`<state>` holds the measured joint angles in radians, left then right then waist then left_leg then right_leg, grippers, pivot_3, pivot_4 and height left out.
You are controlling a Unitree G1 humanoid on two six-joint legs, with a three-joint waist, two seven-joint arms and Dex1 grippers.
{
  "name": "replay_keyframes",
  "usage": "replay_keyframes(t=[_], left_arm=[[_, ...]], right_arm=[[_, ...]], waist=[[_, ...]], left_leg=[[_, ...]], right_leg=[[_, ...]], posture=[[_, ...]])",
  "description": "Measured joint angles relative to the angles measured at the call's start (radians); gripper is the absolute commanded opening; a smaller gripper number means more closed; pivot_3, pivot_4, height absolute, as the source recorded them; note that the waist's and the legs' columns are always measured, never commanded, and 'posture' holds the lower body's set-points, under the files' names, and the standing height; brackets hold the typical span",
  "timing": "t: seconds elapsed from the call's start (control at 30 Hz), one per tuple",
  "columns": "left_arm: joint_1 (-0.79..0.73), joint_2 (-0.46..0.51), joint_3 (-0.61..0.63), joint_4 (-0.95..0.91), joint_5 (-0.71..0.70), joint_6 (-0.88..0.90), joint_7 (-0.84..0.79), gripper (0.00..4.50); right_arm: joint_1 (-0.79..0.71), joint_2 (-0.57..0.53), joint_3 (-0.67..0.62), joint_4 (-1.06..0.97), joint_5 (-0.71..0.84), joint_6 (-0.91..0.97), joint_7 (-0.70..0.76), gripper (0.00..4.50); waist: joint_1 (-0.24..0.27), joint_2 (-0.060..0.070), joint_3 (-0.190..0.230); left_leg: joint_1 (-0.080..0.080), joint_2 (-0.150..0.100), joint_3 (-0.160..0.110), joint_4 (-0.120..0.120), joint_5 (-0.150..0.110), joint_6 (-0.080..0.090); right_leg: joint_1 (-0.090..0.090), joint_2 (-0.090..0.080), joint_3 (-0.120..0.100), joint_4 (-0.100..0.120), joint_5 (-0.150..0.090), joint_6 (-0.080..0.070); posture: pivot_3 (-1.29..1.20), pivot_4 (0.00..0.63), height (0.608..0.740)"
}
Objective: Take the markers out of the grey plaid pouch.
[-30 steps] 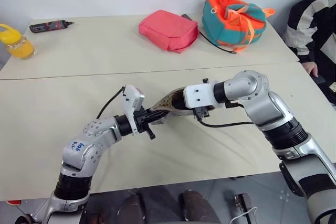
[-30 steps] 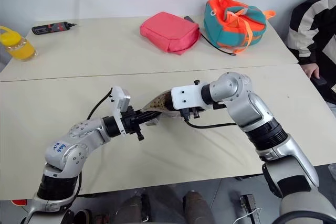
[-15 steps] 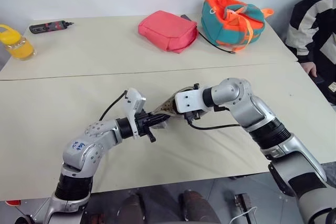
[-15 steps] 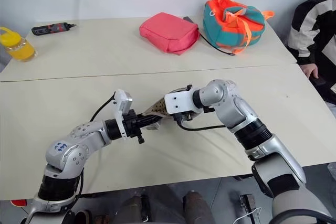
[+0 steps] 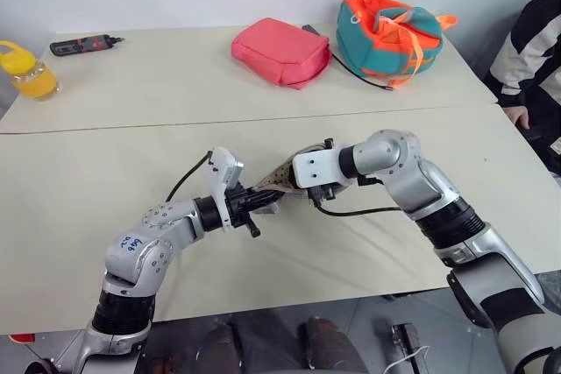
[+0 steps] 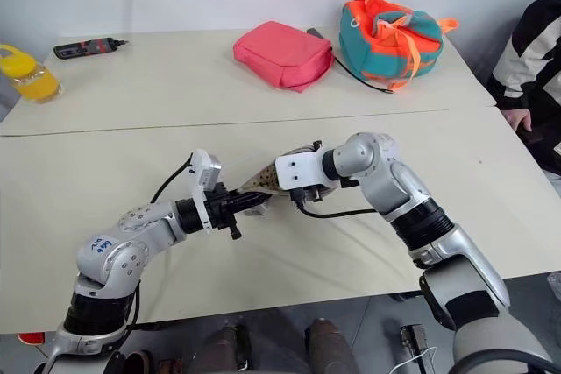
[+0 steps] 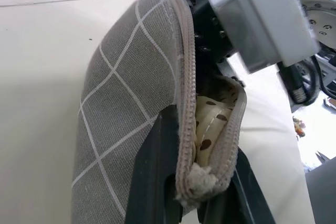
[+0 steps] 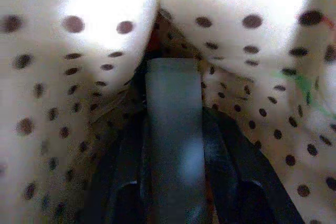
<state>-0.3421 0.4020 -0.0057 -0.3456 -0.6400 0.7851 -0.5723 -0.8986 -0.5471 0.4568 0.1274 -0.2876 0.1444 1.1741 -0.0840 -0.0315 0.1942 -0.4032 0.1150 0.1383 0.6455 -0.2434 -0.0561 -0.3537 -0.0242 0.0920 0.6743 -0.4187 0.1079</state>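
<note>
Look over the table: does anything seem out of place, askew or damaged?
Nothing damaged or spilled. The pouch is off the table, pinched at its zip end by the left gripper, with the right gripper inside its dotted lining, closed on a grey object.

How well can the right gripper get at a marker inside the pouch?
Probably well: the left gripper pinches the grey plaid pouch at its open zip, and the right gripper, inside the dotted lining, already closes on a dark marker.

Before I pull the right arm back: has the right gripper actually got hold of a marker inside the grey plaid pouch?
Touching. In the right wrist view, the right gripper is inside the spotted lining of the grey plaid pouch, both fingers pressed against a grey marker.
</note>
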Motion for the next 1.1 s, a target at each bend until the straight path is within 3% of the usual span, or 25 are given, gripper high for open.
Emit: replay_keyframes(t=[0.43, 1.0, 1.1], left_arm=[[-0.009, 0.004, 0.004, 0.034, 0.057, -0.082, 0.004, 0.00], [-0.060, 0.038, 0.040, 0.167, 0.237, -0.276, 0.045, 0.00], [-0.059, 0.053, 0.062, 0.181, 0.247, -0.294, 0.044, 0.00]], right_arm=[[0.003, -0.034, -0.110, -0.175, 0.181, 0.210, 0.082, 1.08], [-0.069, -0.021, -0.233, -0.197, 0.383, 0.287, 0.038, 1.08], [-0.061, -0.077, -0.244, -0.207, 0.409, 0.302, 0.049, 1.08]], waist=[[0.000, 0.000, 0.000], [0.000, 0.000, 0.000], [0.001, 0.000, 0.000]], left_leg=[[0.000, 0.000, 0.000, -0.001, -0.001, 0.000], [-0.001, 0.000, 0.005, -0.002, -0.001, 0.000], [-0.001, 0.000, 0.005, -0.003, -0.001, 0.000]], right_leg=[[-0.001, 0.000, 0.000, -0.001, 0.000, 0.000], [-0.004, 0.000, 0.001, -0.001, 0.000, 0.000], [-0.004, -0.001, 0.001, -0.001, 0.000, 0.000]], posture=[[0.00, 0.150, 0.740], [0.00, 0.150, 0.740], [0.00, 0.150, 0.740]])
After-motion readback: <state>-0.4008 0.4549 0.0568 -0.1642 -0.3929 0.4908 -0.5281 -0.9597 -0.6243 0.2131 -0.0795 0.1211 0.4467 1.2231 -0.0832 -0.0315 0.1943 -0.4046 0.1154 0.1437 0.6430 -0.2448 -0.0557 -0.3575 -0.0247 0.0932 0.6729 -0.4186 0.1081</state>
